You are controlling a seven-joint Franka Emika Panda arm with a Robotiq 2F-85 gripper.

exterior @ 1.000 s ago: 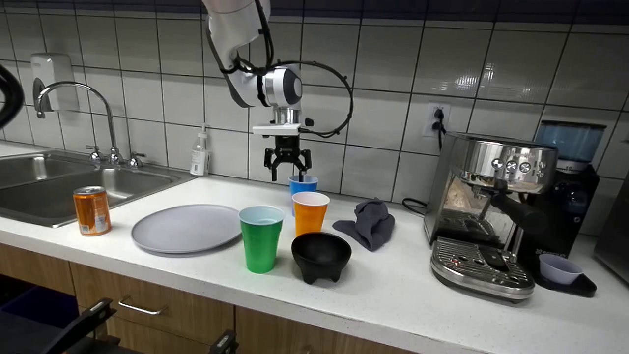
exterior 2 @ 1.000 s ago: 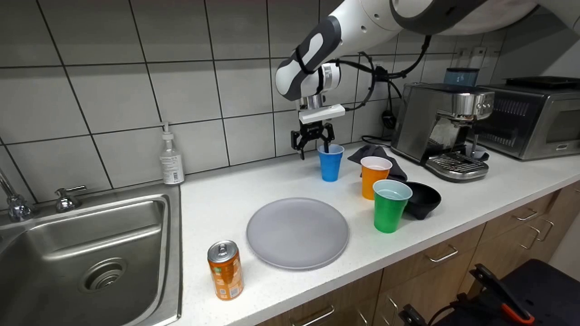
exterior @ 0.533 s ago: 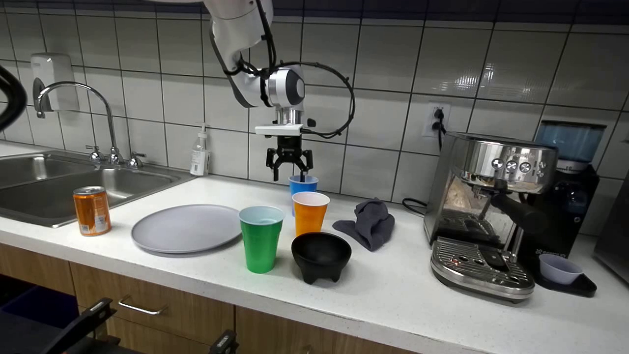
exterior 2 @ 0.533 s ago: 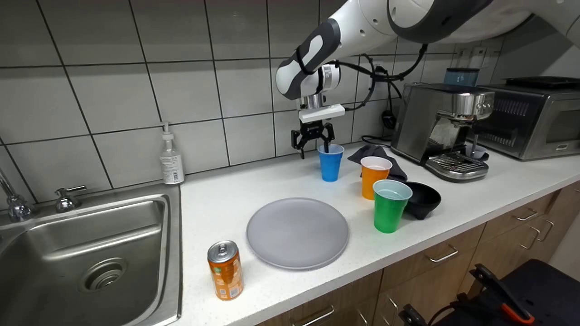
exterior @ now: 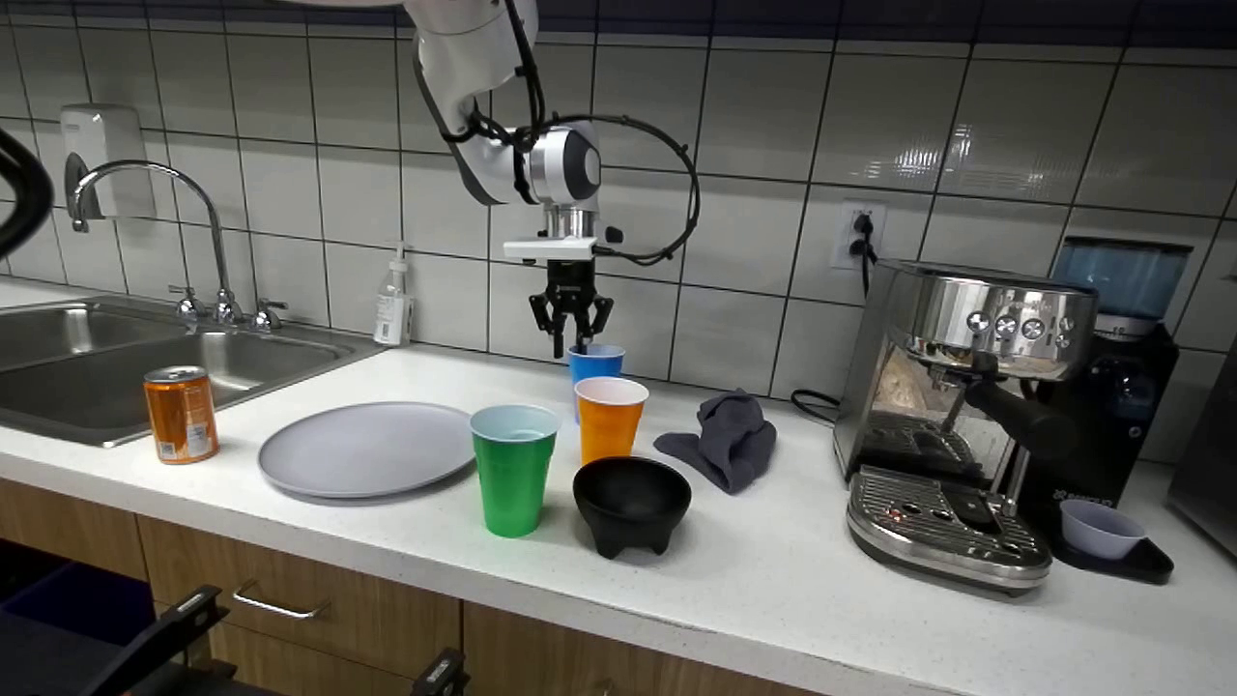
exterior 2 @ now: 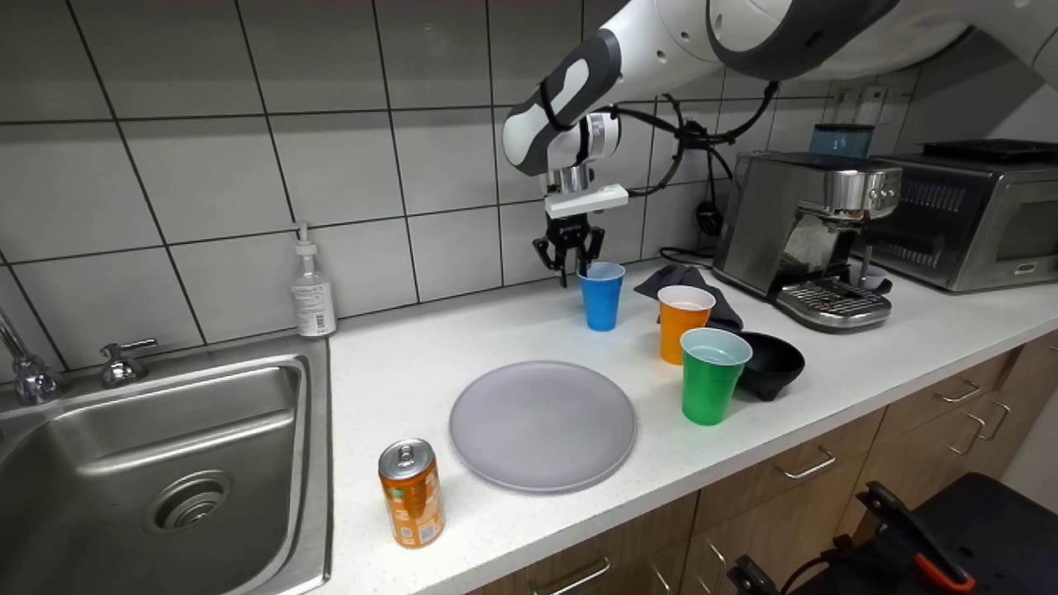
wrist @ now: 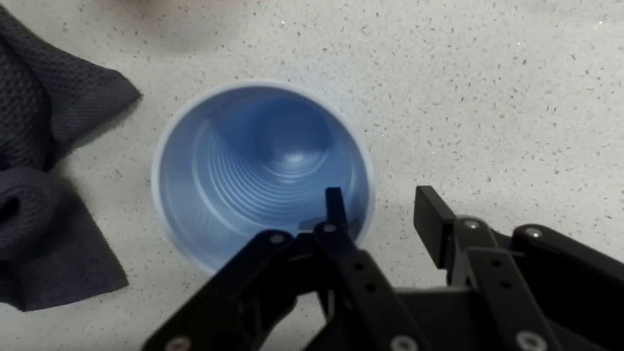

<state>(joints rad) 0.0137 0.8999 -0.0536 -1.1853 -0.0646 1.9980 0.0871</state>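
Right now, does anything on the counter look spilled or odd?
Nothing looks spilled or tipped; the blue cup by the jaws stands upright. Only the dark cloth, crumpled near the coffee machine, looks untidy.

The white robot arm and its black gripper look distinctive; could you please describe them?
The smooth, rounded white arm has dark grey trim, a thin black looping cable and a silver metal collar. Beneath a flat white bar, the black gripper has squared, screw-studded fingers.
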